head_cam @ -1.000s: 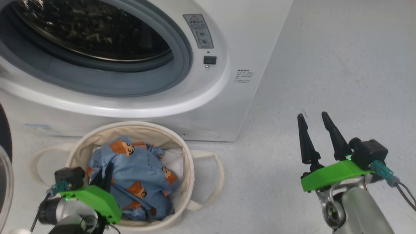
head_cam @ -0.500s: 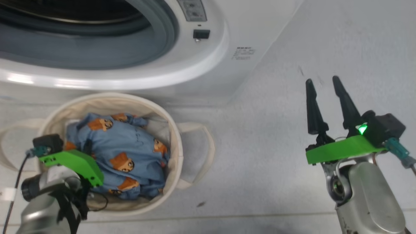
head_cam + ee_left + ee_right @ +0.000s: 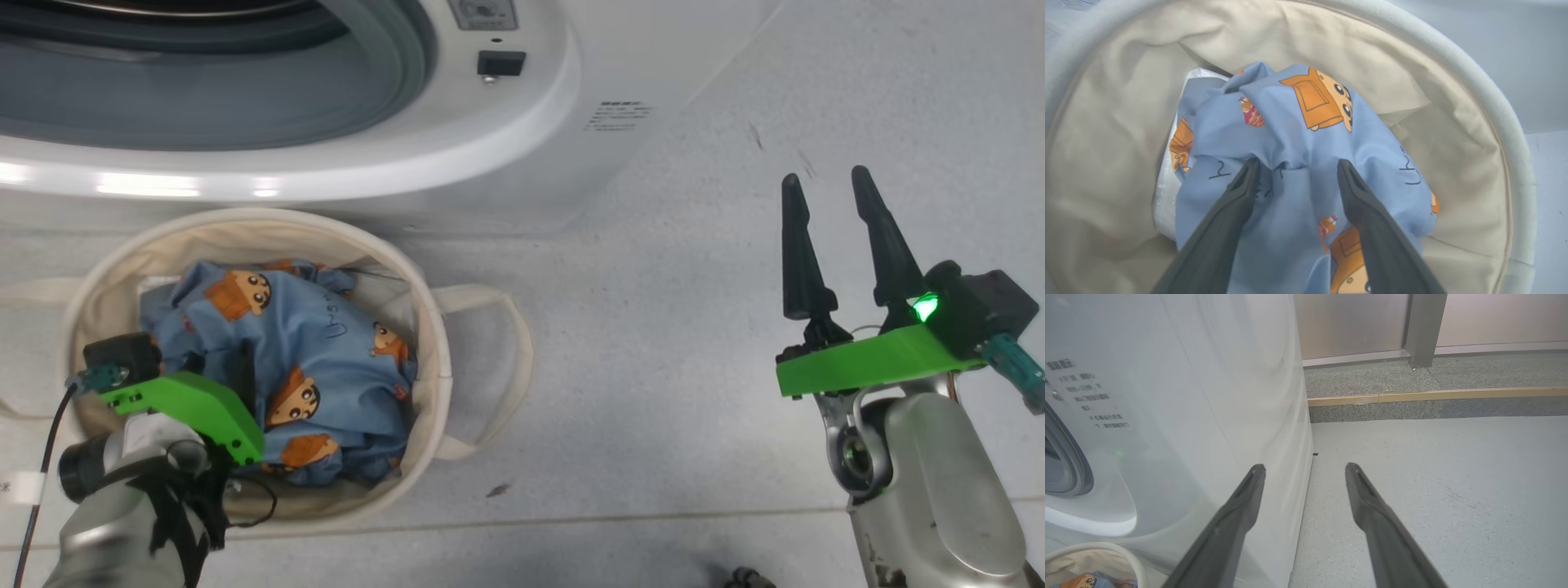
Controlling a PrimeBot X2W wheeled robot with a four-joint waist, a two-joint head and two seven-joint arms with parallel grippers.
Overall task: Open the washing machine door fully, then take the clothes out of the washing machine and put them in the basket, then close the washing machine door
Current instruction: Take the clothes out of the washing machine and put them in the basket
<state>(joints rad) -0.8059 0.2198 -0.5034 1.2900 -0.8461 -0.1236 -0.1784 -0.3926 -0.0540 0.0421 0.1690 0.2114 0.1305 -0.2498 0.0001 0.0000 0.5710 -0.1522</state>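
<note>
The clothes lie bunched inside the basket, which stands on the floor just in front of the washing machine. The left gripper is down in the basket, fingers spread apart, tips resting on the fabric, clamping nothing. The right gripper hangs over the floor well to the right, fingers released and empty.

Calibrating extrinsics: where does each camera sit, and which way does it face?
Left wrist: on the left arm, pointing down into the basket at the clothes; left gripper open.
Right wrist: on the right arm, facing level past the washing machine to a far wall; right gripper open.
Head: on the head, looking down at washing machine, basket, floor; both grippers show.
Shared: head and left wrist both see the clothes in the basket.
</note>
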